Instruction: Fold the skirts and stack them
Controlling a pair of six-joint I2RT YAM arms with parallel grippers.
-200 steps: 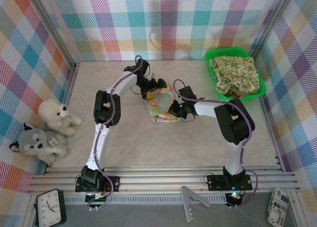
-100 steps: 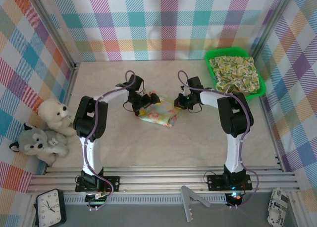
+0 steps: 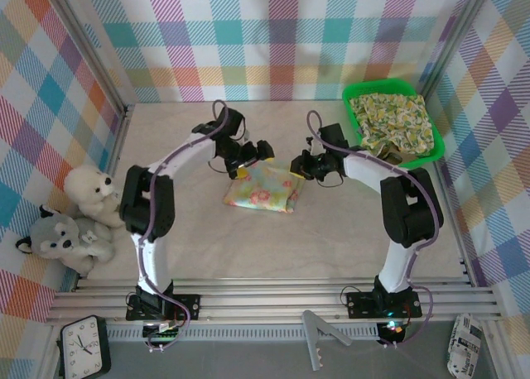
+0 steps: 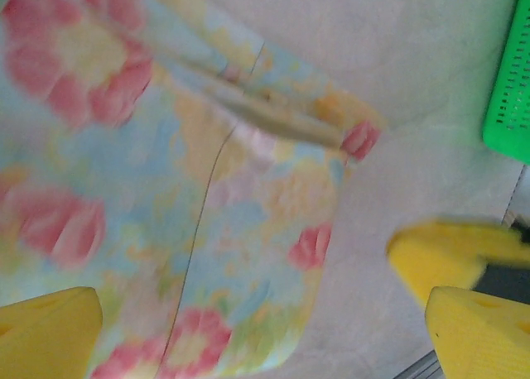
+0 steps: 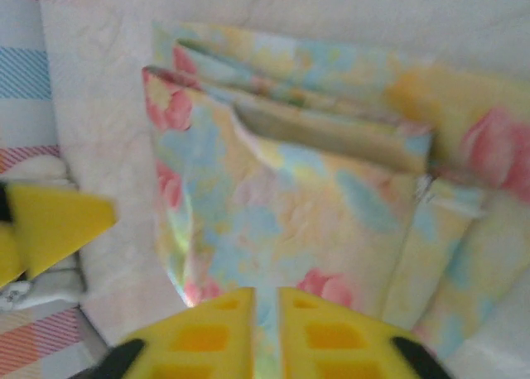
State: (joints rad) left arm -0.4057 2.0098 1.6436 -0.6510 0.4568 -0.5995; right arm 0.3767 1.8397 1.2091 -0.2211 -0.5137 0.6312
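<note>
Beige worktop [image 3: 331, 230] carries everything, with both arms reaching from the near edge toward its middle. At the far right corner sits a green tray [image 3: 377, 84], and a crumpled yellow-green floral skirt [image 3: 391, 121] lies inside it. Near the left wall a white plush toy [image 3: 95, 193] and a grey plush toy [image 3: 62, 242] sit side by side, well apart from the cloth.

A pale yellow-pink floral skirt [image 3: 263, 190] lies folded into a flat, roughly square packet at the centre of the worktop, between the two grippers and clear of the tray. Its far edge shows layered folds with a pale band [image 5: 331, 135] tucked among them.

The left gripper [image 3: 253, 165] hangs over the packet's far left corner with its yellow fingers spread wide. From the left wrist, the fingers stand at either side of the view, the cloth [image 4: 166, 189] lies flat below them, and nothing is gripped.

The right gripper [image 3: 296, 169] sits at the packet's far right corner. From the right wrist, its fingers [image 5: 207, 333] are pressed almost together with a thin slit between them, just above the cloth [image 5: 290, 197]. Whether they nip any fabric cannot be told.
</note>
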